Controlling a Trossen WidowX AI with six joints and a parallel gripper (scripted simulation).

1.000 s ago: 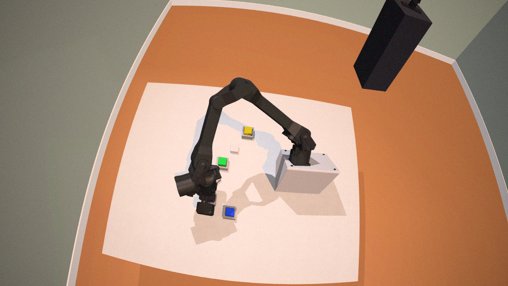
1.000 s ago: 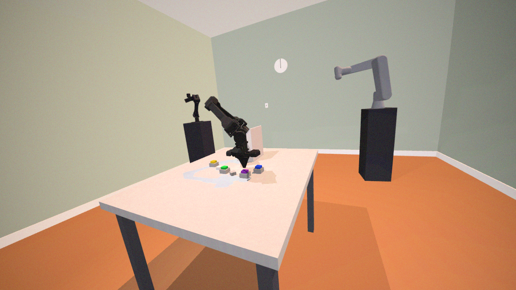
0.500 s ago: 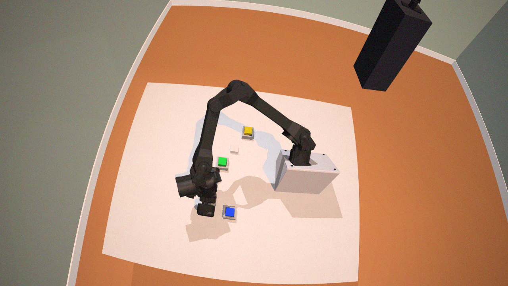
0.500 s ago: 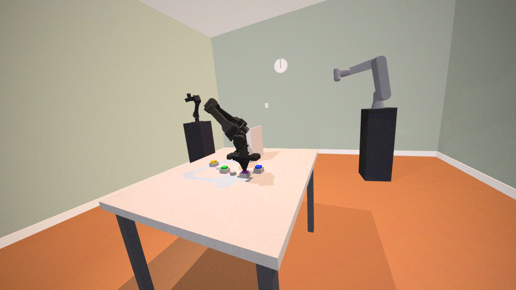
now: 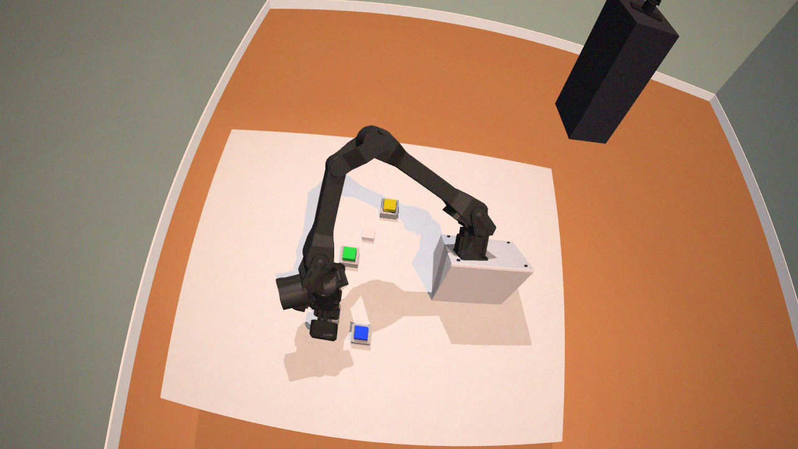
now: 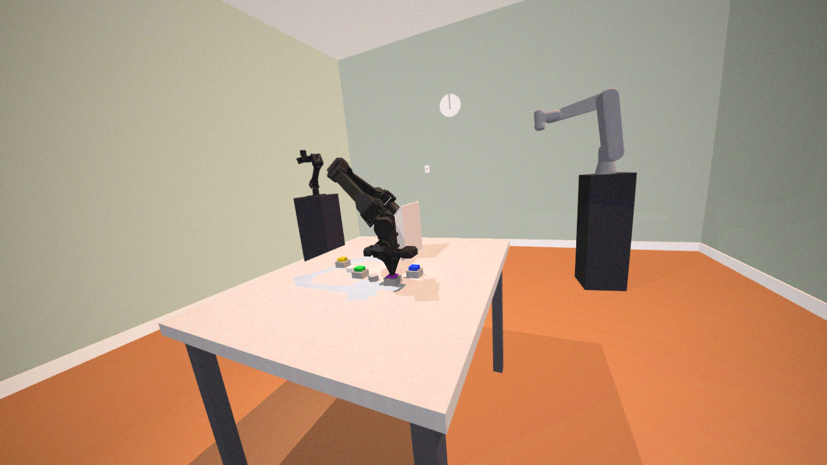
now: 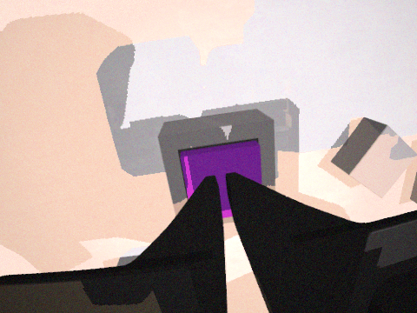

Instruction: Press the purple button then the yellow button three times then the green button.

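My gripper (image 6: 392,274) (image 7: 221,184) is shut and empty, pointing down with its tips on the cap of the purple button (image 6: 392,281) (image 7: 221,158). The cap looks sunk low in its grey housing. In the top view the arm hides this button. The yellow button (image 5: 389,204) (image 6: 342,259) stands farthest from the gripper, its cap raised. The green button (image 5: 349,253) (image 6: 359,268) stands between the yellow and purple ones, its cap also raised.
A blue button (image 5: 361,332) (image 6: 413,268) stands close beside the purple one. A small greyish block (image 6: 373,278) (image 7: 375,167) lies between purple and green. A white block (image 5: 368,234) lies between green and yellow. The arm's pale base box (image 5: 479,285) stands on the table (image 5: 457,390).
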